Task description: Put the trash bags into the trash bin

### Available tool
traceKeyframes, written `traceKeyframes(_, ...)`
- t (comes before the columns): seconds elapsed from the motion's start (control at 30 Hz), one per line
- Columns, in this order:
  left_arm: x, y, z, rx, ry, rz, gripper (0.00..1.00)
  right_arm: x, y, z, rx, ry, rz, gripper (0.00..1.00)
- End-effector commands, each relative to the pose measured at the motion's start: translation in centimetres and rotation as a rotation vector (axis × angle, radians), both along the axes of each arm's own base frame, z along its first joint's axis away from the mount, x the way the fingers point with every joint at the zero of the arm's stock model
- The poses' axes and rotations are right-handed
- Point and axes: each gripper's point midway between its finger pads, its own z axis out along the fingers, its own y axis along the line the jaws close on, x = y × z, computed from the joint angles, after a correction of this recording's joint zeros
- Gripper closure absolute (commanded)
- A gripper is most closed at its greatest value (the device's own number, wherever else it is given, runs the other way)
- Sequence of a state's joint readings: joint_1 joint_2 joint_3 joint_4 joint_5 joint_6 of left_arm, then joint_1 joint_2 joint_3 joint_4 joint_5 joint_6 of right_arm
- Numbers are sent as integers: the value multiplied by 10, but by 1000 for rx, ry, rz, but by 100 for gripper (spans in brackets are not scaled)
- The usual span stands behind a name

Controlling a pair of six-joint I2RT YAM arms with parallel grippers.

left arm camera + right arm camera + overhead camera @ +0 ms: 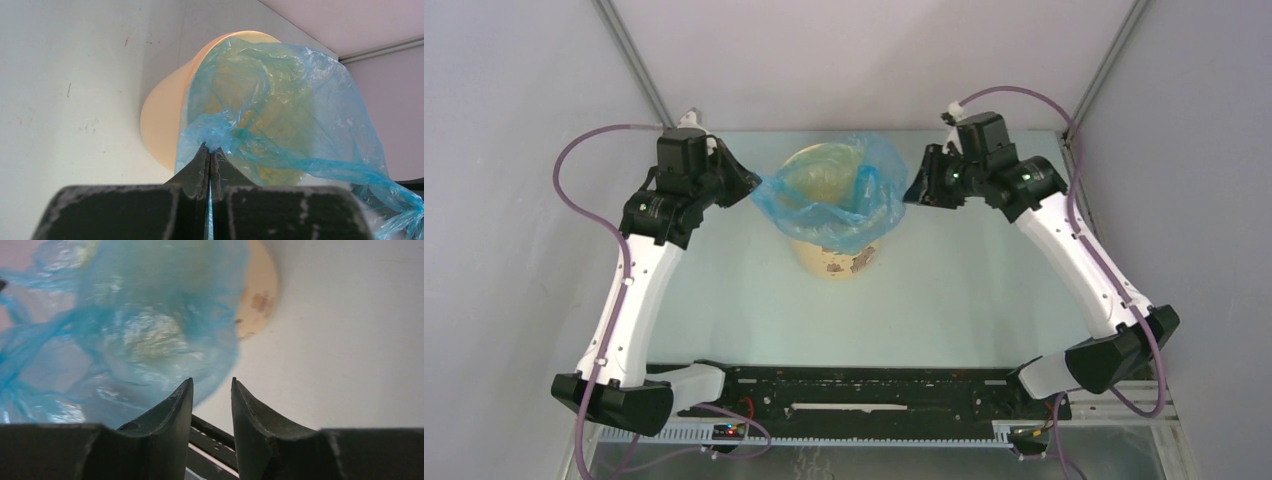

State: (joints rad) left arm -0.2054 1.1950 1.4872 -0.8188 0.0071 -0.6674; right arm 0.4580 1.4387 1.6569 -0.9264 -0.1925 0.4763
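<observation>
My left gripper (210, 152) is closed on a bunched fold of the thin, translucent blue plastic trash bag (834, 195); in the left wrist view the film is pinched right at the tips. My right gripper (212, 385) stands parted with nothing between its fingers, and the bag's film lies just ahead of it and off to one side. I cannot tell whether it touches the film.

The tan-yellow round plastic trash bin (836, 262) stands upright near the middle of the pale table (964, 290), between my 2 arms, with its long axis vertical and its mouth facing up. The bag is spread over that mouth. Part of it sags inside, part drapes down the near outer wall, and the corner I hold hangs outside the rim on my left side.

The relation that matters is this: the bin's opening lies to the right of my left gripper and to the left of my right one, with both about equally near the rim. I judge that the held corner must travel inward over the rim and then down along the bin's axis. The right gripper is placed to catch the opposite edge.

As for writing, the bin's wall bears dark and reddish-brown printed marks and scuffs, but I can read no letters or brand in them, and the bag shows no print
</observation>
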Motion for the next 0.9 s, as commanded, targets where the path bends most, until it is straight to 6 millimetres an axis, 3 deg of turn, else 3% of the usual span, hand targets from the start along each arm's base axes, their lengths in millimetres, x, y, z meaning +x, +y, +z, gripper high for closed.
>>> traceKeyframes(0.0,-5,-6,33,-75,-71,-20,100,12,55,30,169,-65,43,57)
traceKeyframes(0.23,-11,-8,44,-113,-90,-23,100,40,139,45,380,-55,133,56)
traceKeyframes(0.3,-13,-6,46,-115,-96,-19,100,54,153,37,371,-47,113,55)
traceKeyframes(0.47,-15,-3,36,-107,-79,-8,100,89,162,-11,279,-20,-4,55)
traceKeyframes(0.67,-5,0,20,-77,-63,-8,100,100,166,-62,105,-23,10,54)
traceKeyframes(0.77,3,-2,17,-63,-63,-20,100,95,164,-66,54,-22,58,54)
traceKeyframes(0.87,8,-4,18,-66,-73,-30,100,85,162,-44,56,-33,107,53)
